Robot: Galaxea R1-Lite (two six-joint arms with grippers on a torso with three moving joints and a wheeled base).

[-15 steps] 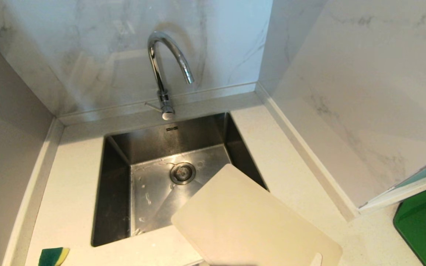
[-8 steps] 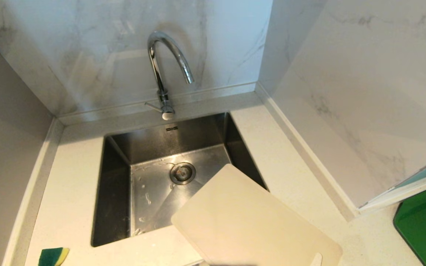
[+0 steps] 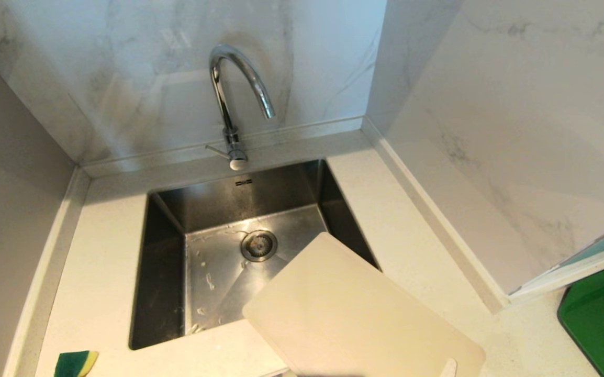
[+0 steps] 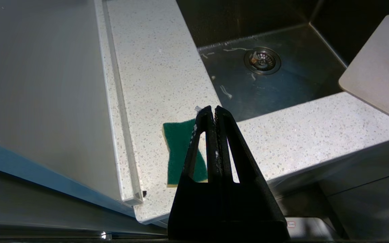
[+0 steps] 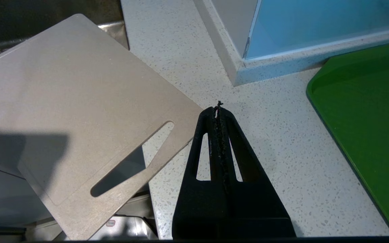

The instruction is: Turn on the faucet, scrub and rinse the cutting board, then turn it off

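Head camera looks down over the sink; both wrist cameras sit low, sharing the cutting board.

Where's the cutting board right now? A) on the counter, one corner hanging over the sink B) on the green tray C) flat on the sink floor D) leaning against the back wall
A: the cutting board lies on the counter with one corner overhanging the sink.

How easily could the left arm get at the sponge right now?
Probably yes. The left gripper, shut and empty, hangs over the counter with the sponge lying flat just beneath it; nothing lies between. It would need to open first.
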